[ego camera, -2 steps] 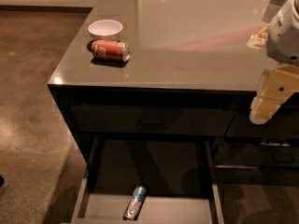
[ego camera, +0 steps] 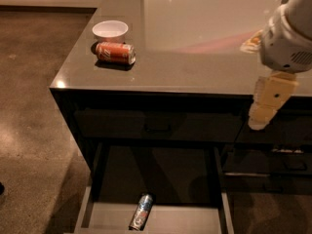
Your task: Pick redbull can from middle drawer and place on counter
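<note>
The redbull can, slim and blue-and-silver, lies on its side on the light grey floor of the open middle drawer, near the drawer's front left. The glossy grey-brown counter spans the top of the dark cabinet. My gripper, cream-coloured under a white wrist, hangs at the right, in front of the counter's front edge. It is above and well to the right of the can and holds nothing that I can see.
An orange-red soda can lies on its side at the counter's left, next to a white bowl. A closed dark drawer with a black handle sits above the open one. More dark drawers are at the right. Brown floor lies to the left.
My gripper has shifted a little to the left and slightly down. The cans, the bowl and the drawer have not moved.
</note>
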Controlling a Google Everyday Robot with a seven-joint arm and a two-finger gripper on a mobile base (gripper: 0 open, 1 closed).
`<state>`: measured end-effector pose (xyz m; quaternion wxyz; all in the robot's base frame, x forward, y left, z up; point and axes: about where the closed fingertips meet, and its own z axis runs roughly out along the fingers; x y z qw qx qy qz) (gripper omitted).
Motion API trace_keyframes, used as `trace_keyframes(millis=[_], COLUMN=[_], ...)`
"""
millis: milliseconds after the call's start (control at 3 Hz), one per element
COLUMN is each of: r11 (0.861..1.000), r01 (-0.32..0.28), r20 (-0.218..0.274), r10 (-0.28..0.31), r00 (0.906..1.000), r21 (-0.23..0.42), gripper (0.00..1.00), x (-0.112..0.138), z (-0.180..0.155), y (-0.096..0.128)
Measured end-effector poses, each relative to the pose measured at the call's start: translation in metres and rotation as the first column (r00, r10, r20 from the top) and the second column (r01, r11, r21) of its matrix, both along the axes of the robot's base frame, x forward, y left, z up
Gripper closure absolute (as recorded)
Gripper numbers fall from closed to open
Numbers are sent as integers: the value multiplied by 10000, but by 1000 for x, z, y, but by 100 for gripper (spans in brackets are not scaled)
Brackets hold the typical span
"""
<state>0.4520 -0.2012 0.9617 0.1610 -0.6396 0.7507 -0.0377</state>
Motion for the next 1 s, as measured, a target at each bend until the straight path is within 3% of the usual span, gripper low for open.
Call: trace_keyframes(millis=[333, 667, 1000], r11=[9855, 9282, 8899], r01=[-1678, -3631, -4441], r20=[212, 278, -88], r10=[1684, 3662, 4457], r00=[9855, 9301, 8951], r21=[-267, -809, -1038], gripper=[0, 0, 0], x=[11, 9, -4], z=[-35, -105, -149], y=[30, 54, 58])
